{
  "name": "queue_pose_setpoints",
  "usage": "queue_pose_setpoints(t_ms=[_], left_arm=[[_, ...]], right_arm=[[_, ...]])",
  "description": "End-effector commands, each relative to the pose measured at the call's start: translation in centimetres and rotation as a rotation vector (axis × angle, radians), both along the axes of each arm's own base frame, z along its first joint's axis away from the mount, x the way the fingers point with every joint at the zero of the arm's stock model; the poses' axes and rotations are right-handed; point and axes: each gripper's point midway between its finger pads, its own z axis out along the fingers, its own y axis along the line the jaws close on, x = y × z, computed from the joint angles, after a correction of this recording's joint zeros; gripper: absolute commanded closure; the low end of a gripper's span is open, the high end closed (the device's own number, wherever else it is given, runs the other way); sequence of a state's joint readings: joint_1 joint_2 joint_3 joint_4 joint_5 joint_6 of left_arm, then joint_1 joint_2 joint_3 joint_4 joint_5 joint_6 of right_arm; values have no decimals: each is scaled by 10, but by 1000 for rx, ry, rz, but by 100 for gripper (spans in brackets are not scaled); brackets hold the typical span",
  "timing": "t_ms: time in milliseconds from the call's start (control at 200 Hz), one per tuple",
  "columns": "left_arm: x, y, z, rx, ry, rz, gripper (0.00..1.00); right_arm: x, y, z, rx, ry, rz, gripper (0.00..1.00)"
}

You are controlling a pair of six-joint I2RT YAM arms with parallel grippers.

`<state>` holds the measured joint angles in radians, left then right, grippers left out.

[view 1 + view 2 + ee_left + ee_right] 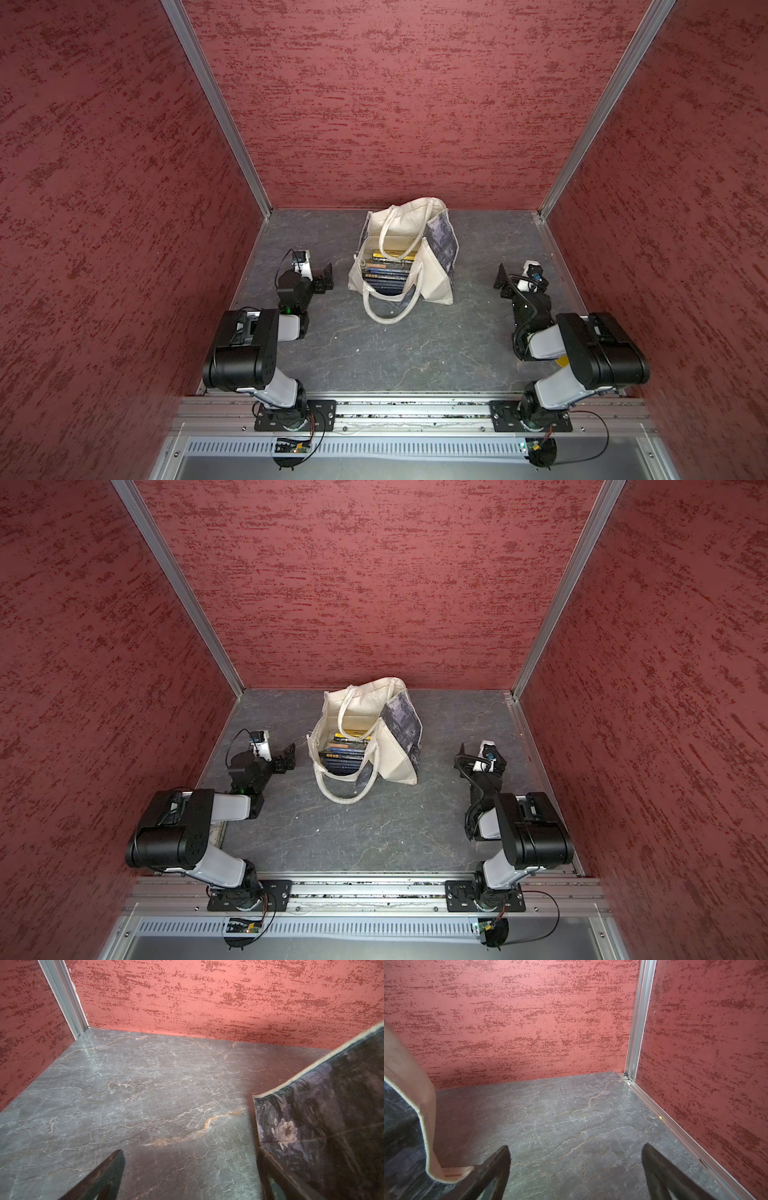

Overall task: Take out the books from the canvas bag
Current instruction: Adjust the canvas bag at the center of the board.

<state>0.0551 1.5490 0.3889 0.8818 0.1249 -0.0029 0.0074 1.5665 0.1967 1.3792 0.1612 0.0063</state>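
The canvas bag (pixel 436 274) stands upright on the table (pixel 415 357), toward 12 o'clock of the middle, with its mouth open upward. The books (pixel 386 276) are packed inside it in a row, and none is seen on the table, so the task is judged to be at its very start, with the first reach not yet made. The left gripper (pixel 327 277) is held low at the bag's 9 o'clock and the right gripper (pixel 502 284) at its 3 o'clock, each near the bag but apart from it. In both wrist views the jaws are spread wide and nothing is held between them. The next move is judged to call for one gripper to be raised and brought over the mouth from above, so that a single book can be pinched by its upper edge. The soft rim may have to be steadied by the other gripper. One handle loop arches across the opening and would have to be avoided or pushed aside; the other droops onto the table toward 6 o'clock. Only the books' upper edges are shown, so their covers and exact count cannot be made out. No caption can be read on the print. A yellow object (pixel 563 361) is largely hidden beneath the right arm and cannot be identified.
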Motion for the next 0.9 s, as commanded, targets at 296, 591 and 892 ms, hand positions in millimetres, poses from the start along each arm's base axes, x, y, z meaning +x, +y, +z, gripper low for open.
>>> queue_pose_setpoints(t_ms=[296, 591, 892], left_arm=[[-4, 15, 13, 34, -27, 124, 0], [-22, 4, 106, -114, -107, 264, 0], [-55, -44, 172, -684, 23, 41, 0]], right_arm=[[-12, -8, 17, 5, -76, -50, 1], [-34, -7, 86, 44, -203, -136, 1], [-50, 24, 160, 642, -326, 139, 1]])
